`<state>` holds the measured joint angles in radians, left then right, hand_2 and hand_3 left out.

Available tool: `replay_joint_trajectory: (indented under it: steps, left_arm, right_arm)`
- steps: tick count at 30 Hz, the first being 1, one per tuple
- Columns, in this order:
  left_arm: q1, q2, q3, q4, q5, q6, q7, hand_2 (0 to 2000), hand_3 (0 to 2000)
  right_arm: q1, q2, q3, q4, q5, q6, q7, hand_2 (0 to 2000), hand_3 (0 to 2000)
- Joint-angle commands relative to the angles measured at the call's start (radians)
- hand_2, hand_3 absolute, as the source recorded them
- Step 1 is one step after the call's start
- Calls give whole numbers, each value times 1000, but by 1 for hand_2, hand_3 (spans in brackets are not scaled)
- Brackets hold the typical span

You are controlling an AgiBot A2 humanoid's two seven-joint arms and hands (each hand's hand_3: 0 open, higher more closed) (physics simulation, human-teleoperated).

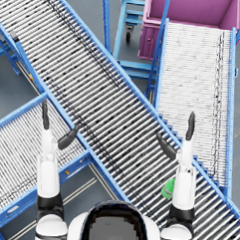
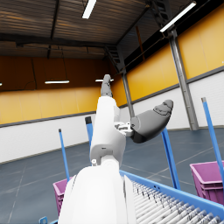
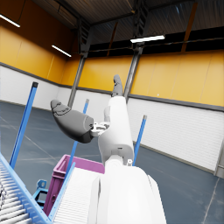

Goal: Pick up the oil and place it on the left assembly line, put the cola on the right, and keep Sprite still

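Three roller conveyors with blue rails fill the head view. A wide middle conveyor (image 1: 108, 96) runs on a slant from the far left corner to the near right corner. A left conveyor (image 1: 15, 151) meets its near edge, and a right conveyor (image 1: 194, 81) leaves its far edge and ends at a purple bin (image 1: 197, 9).

A small green item (image 1: 167, 188) sits on the middle conveyor, close to that conveyor's near right end and toward its near edge. It is just beside the right forearm (image 1: 184, 187), which hides part of it, so it is hard to tell what it is.

The left robot hand (image 1: 50, 136) is raised over the rail where the left and middle conveyors join. It is spread, with the fingers straight and the thumb angled well away, and it holds nothing. The left wrist view shows the same robot hand (image 2: 127, 120) pointing up toward the hall ceiling.

The right robot hand (image 1: 183, 147) is raised over the middle conveyor near its far edge. It too is spread and empty, with straight fingers and the thumb angled out toward the other arm. In the right wrist view this robot hand (image 3: 103, 120) stands against the yellow wall, with the purple bin (image 3: 65, 173) and the right conveyor (image 3: 83, 192) below it.
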<state>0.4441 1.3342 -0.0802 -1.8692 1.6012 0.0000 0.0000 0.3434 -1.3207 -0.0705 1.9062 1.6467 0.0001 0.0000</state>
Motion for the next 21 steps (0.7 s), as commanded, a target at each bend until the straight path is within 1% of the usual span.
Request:
replay_joint_trajectory:
  steps: [1,11,12,14,15,16,17,19,20,21]
  left_arm:
    - [1,0,0,-9,0,0,0,0,0]
    - [-1,6,0,-15,1,0,0,0,0]
    - [-13,7,1,-9,1,0,0,0,0]
    - [8,7,3,-17,1,0,0,0,0]
    - [-9,9,2,-12,1,0,0,0,0]
    - [12,8,-2,-17,1,0,0,0,0]
    - [-5,10,2,-14,1,0,0,0,0]
    - [15,9,1,-18,1,0,0,0,0]
    - [12,10,1,-17,1,0,0,0,0]
    - [6,11,0,-17,1,0,0,0,0]
  right_arm:
    - [-2,-1,-2,1,0,0,0,0,0]
    - [-8,-8,-8,0,1,0,0,0,0]
    - [7,-7,-10,7,1,0,0,0,0]
    - [-6,-10,-9,3,1,0,0,0,0]
    - [13,-8,-8,9,1,0,0,0,0]
    - [16,-9,-12,9,1,0,0,0,0]
    - [0,-11,-9,5,1,0,0,0,0]
    - [19,-10,-17,9,1,0,0,0,0]
    - [5,-12,-11,6,1,0,0,0,0]
    - [10,-12,-17,7,1,0,0,0,0]
